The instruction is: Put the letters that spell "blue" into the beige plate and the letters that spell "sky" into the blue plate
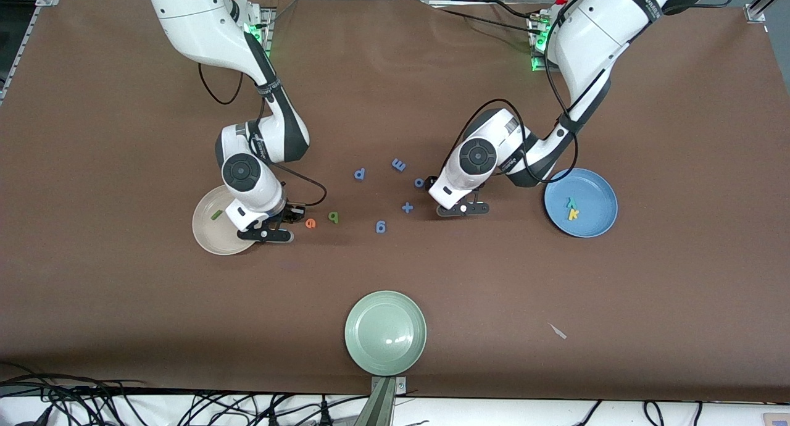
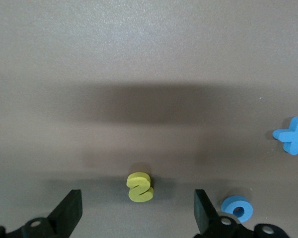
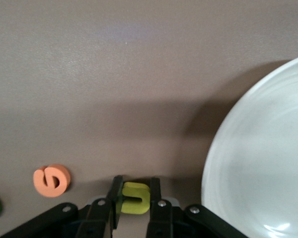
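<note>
Right tool (image 3: 134, 198): I am clenching it on the yellow "u" (image 3: 135, 197), low over the bench (image 1: 123, 327) just beside the beige plate (image 1: 207, 228).
Left tool (image 2: 137, 214): I am holding it released and wide, low over the bench with the yellow "s" (image 2: 139, 187) lying between the fingers (image 2: 69, 210).
Beige plate: it is sitting toward the right arm's end, carrying the olive stick "l" (image 1: 216, 215).
Blue plate (image 1: 595, 194): it is sitting toward the left arm's end, holding the teal "y" (image 1: 571, 202) and yellow "k" (image 1: 574, 214).
Loose on the bench: orange "e" (image 1: 310, 223) and dark green "b" (image 1: 333, 217) are lying side by side near the right tool.
Blue ring (image 2: 237, 208): lying just beside my left tool, with the blue plus sign (image 2: 293, 135) near it.
</note>
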{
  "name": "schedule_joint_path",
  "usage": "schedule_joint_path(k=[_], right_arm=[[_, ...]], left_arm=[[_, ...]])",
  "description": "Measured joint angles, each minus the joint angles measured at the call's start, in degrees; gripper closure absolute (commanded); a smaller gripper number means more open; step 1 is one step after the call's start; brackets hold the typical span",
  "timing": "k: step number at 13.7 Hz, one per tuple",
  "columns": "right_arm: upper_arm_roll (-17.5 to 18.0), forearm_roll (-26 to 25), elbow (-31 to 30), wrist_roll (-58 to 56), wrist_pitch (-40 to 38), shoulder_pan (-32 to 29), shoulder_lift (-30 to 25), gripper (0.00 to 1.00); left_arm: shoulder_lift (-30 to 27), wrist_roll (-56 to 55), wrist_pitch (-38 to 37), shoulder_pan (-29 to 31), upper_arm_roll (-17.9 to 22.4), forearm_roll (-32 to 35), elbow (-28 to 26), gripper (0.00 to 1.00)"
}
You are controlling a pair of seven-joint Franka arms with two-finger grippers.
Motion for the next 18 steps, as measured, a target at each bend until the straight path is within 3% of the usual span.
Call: schedule_joint_path(k=[4, 6, 9, 10, 12, 13, 18], right_arm=[[-4.01, -0.01, 6.2, -8.74, -12.61, -0.19, -2.07, 0.84], [-6.97, -0.01, 6.3, -15.32, -14.2, -0.67, -2.91, 0.73], [-9.25, 0.02, 3.17, -20.68, -11.1, -1.34, -2.96, 0.45], [-9.28, 0.02, 1.17, -20.93, -8.3, -1.36, -2.96, 0.3], [-9.05, 0.37, -2.01, -20.95, -4.64, -1.24, -2.94, 0.23], [-8.88, 0.93, -2.42, -20.91, -4.33, -1.13, -2.94, 0.23], [-8.03, 1.96, 0.37, -10.24, -5.27, 3.39, -4.16, 0.23]], left_arm=[[0.31, -0.03, 0.11, -0.01, 0.0, 0.0, 0.0, 0.28], [0.45, -0.04, 0.14, -0.01, 0.0, 0.0, 0.0, 0.45], [0.51, -0.05, 0.17, 0.0, 0.03, 0.0, -0.04, 0.53], [0.58, -0.06, 0.17, 0.0, 0.04, 0.0, -0.17, 0.63], [0.69, -0.06, 0.2, 0.0, 0.04, 0.0, -0.28, 0.95], [0.62, -0.08, 0.18, 0.05, 0.04, 0.0, -0.28, 1.0], [-0.73, -0.03, -3.13, 1.0, 0.3, 0.0, 1.08, 1.0]])
